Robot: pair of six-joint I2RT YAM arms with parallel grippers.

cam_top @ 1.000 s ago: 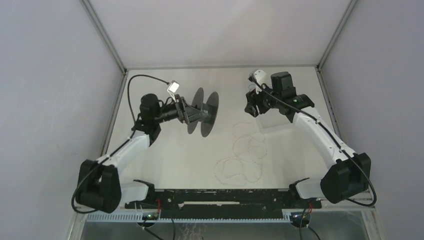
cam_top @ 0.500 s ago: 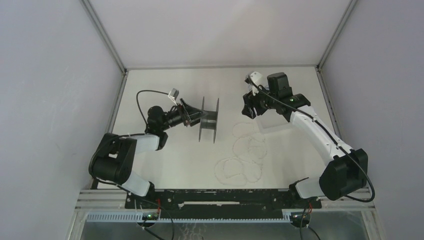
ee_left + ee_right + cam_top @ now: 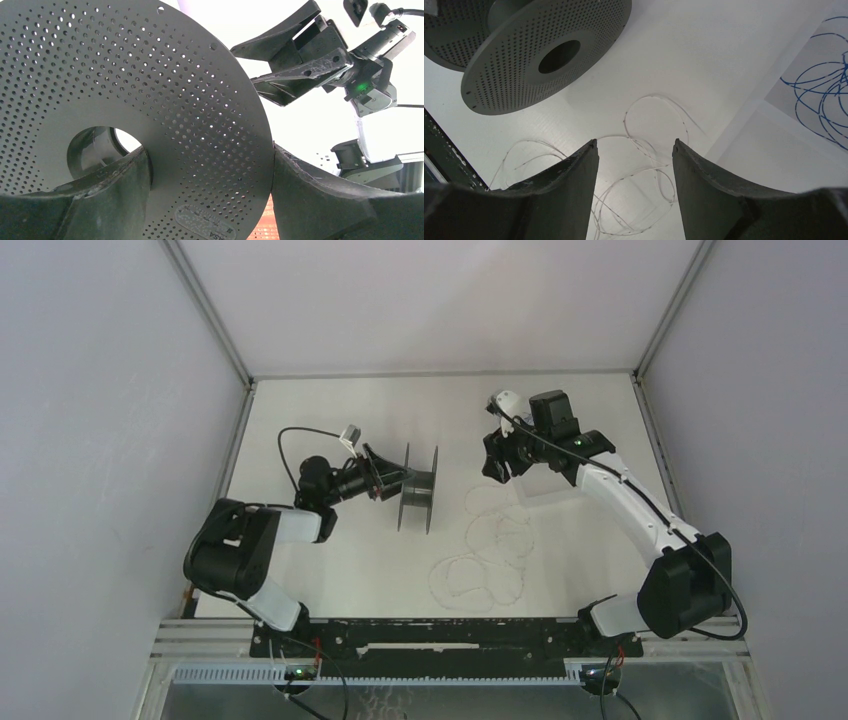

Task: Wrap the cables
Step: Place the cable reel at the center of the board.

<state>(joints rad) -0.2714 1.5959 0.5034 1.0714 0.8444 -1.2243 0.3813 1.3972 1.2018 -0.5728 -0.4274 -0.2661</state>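
A white desk (image 3: 330,570) seen from above, with two robot arms reaching inward from its near edge. The left hand (image 3: 395,480) points to the right and grips a black spool (image 3: 418,490) by its nearer flange. In the left wrist view that perforated flange fills the space between the two dark fingers, one reaching into its hub hole and the other just past its rim. The spool stands with its two flanges upright, left of the desk's middle; whether it rests on the desk cannot be told. The right hand (image 3: 495,455) hangs above the desk to the right of the spool, its fingers (image 3: 569,190) spread apart with nothing between them. The cables (image 3: 488,550), a very thin whitish cord, lie on the desk in loose overlapping loops, running from below the right hand toward the near edge, apart from the spool. A tangle of thin blue wire (image 3: 824,95) shows at the right edge of the right wrist view.
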